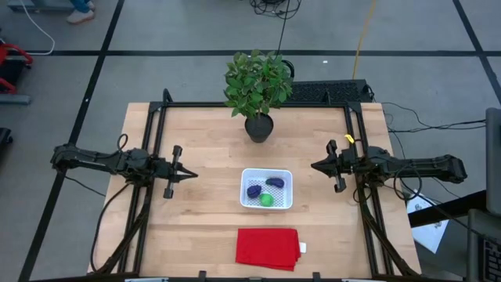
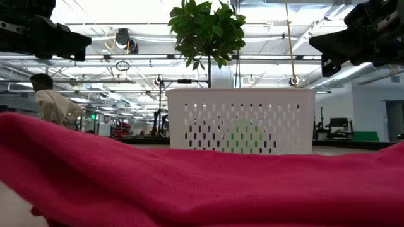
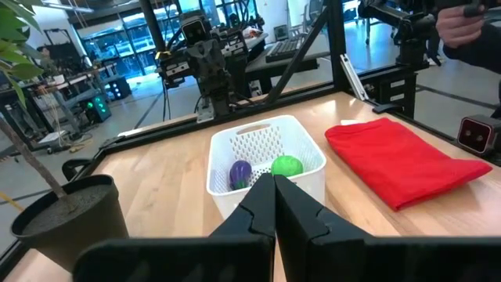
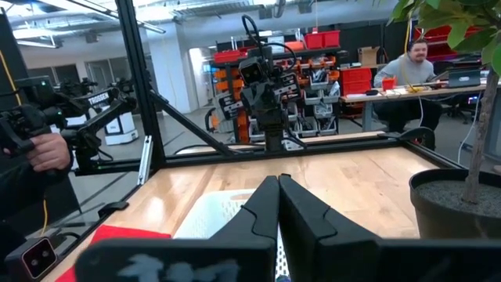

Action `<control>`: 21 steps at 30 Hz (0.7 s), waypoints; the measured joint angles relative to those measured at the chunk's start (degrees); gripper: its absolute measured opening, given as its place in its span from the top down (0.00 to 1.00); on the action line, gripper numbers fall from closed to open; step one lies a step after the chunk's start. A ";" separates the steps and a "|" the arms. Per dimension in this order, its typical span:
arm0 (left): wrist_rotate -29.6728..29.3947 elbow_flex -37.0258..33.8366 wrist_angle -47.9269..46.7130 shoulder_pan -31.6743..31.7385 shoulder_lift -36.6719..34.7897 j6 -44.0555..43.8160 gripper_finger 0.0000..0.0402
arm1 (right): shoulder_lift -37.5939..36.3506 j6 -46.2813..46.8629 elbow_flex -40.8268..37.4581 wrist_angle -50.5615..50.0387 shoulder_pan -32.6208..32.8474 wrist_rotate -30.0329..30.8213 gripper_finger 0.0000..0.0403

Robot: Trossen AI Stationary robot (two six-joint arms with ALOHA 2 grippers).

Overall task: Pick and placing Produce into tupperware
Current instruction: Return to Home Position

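The white perforated tupperware (image 1: 266, 189) stands on the table's middle, also seen as the tupperware (image 3: 264, 157) in the left wrist view. Inside lie a roundish purple piece (image 1: 254, 191), an elongated purple piece (image 1: 275, 182) and a green round piece (image 1: 267, 200). My left gripper (image 1: 191, 174) hovers left of the tupperware, shut and holding nothing. My right gripper (image 1: 315, 166) hovers right of it, shut and empty too. The low view shows the tupperware wall (image 2: 240, 120) behind the cloth.
A potted leafy plant (image 1: 257, 90) stands behind the tupperware near the far edge. A flat red cloth (image 1: 268, 248) lies near the near edge. A black frame (image 1: 156, 117) runs along the table's sides. People show in the room beyond.
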 joint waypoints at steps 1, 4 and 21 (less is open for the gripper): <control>0.00 0.00 0.00 0.00 0.00 0.00 1.00 | 0.00 0.00 0.02 0.00 0.00 0.00 1.00; 0.00 0.00 -0.01 0.00 0.01 -0.06 1.00 | 0.00 0.02 0.01 0.02 0.00 0.00 1.00; 0.00 0.00 -0.69 0.00 0.02 -2.23 1.00 | 0.00 -0.59 0.02 0.02 0.00 -0.04 1.00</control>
